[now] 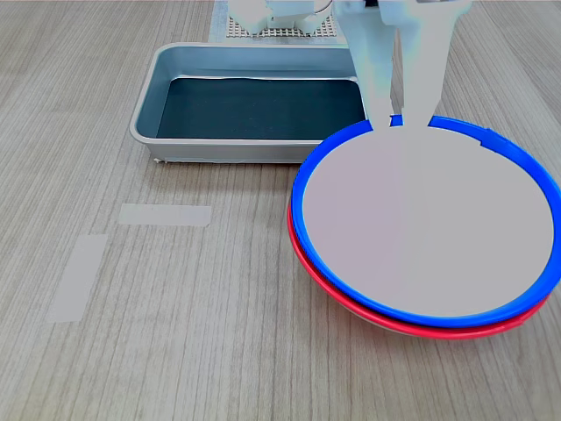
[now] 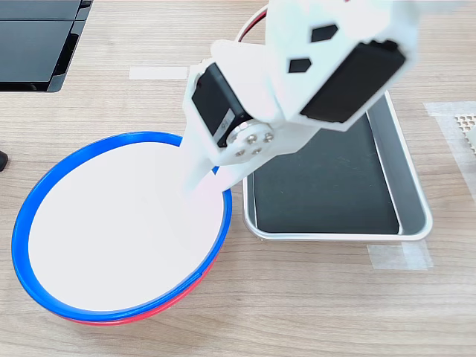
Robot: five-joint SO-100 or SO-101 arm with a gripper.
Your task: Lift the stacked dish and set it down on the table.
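Note:
The stacked dish (image 1: 429, 228) (image 2: 119, 230), blue-rimmed with a pale centre, lies on top of a red-rimmed plate (image 1: 421, 331) (image 2: 190, 286) on the wood-grain table (image 1: 175, 351). In the first exterior view my white gripper (image 1: 396, 118) comes down at the dish's far rim. Its two fingers are apart, both tips over the blue edge. In the second exterior view the gripper (image 2: 195, 186) reaches the dish's right rim, with the arm's body above it. The red plate's edge shows only under the near side.
A grey metal tray (image 1: 228, 151) (image 2: 416, 193) with a dark floor stands right beside the plates. Pale tape strips (image 1: 165, 214) (image 1: 77, 276) lie on the table on the first exterior view's left. A black object (image 2: 37, 44) sits at the second exterior view's top left.

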